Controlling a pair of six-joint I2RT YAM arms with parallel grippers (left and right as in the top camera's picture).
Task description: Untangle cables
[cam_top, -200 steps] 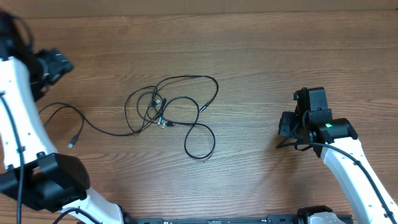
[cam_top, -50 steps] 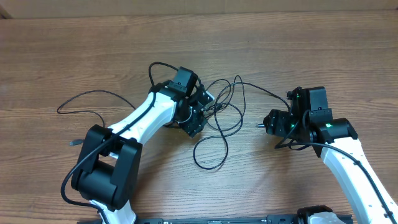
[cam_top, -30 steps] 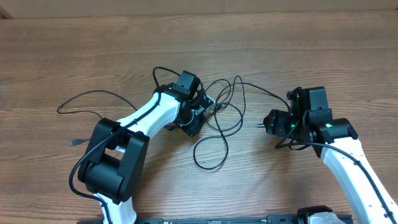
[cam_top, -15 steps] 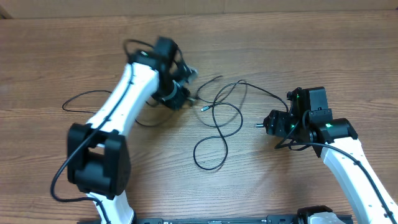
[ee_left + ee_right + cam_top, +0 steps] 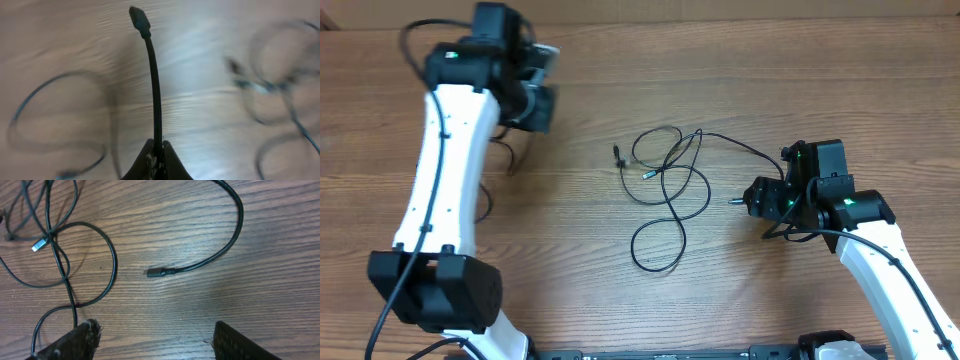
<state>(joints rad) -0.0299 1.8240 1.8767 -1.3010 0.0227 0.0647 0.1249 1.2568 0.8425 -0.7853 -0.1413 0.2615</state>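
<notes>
Pinching one thin black held cable [image 5: 155, 90] between the clamped-together fingers of the left gripper [image 5: 156, 159], up near the far left corner of the table [image 5: 820, 80]. Standing straight out from the fingertips and ending in a small black plug [image 5: 139, 18]. Too blurred elsewhere in the left wrist view to tell more. Showing beside the white left arm [image 5: 445, 180] in the overhead view, a short stretch of thin black cord [image 5: 506, 155], the rest hidden behind that arm. Lying mid-table, well apart from the held cable: the loose cables [image 5: 672, 190], in slack crossing loops, with the largest loop nearest the robot. Four plug ends counted in that heap: two black ends [image 5: 619, 154] at its left edge, a silver-tipped end [image 5: 645, 172] just beside them, and a dark end [image 5: 158, 272] at the right, near the right gripper [image 5: 157, 342] but apart from it. Impossible to tell how many separate cords in the heap. Spread wide and grasping nothing, the right gripper's two fingers [image 5: 70, 342], hovering over the wood. Only bare wood between them and that nearest plug. Two arms, two grippers.
</notes>
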